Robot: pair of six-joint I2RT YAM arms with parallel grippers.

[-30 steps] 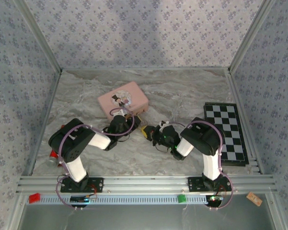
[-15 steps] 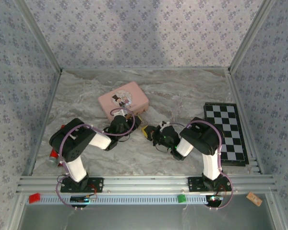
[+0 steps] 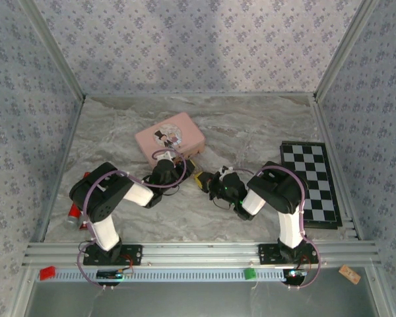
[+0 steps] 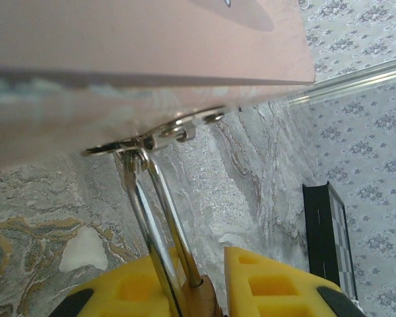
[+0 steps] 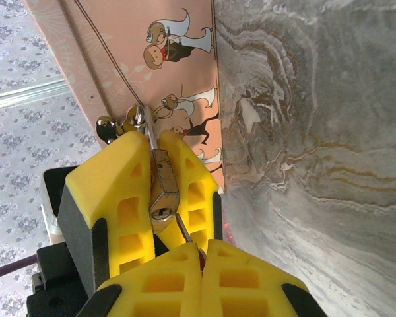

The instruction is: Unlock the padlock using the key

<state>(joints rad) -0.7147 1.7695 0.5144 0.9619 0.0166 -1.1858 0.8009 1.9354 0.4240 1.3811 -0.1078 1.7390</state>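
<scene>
The brass padlock [image 5: 162, 185] is clamped between the yellow fingers of my left gripper [image 5: 154, 142]. Its thin shackle [image 4: 162, 211] runs up through the clasp [image 4: 165, 135] of the pink tin [image 4: 152, 39]. From the left wrist, the padlock body [image 4: 201, 300] sits low between the fingers of the left gripper [image 4: 191, 264]. My right gripper [image 5: 203, 254] is shut on the key [image 5: 186, 231]. The key's tip rests on the padlock's end face, just right of the keyhole [image 5: 160, 212]. From above, both grippers [image 3: 185, 170] [image 3: 204, 181] meet at the tin's near corner.
The pink tin [image 3: 169, 137] lies at mid table behind the grippers. A black-and-white chessboard [image 3: 311, 181] lies flat at the right. A small red object [image 3: 72, 212] sits by the left wall. Patterned walls enclose three sides.
</scene>
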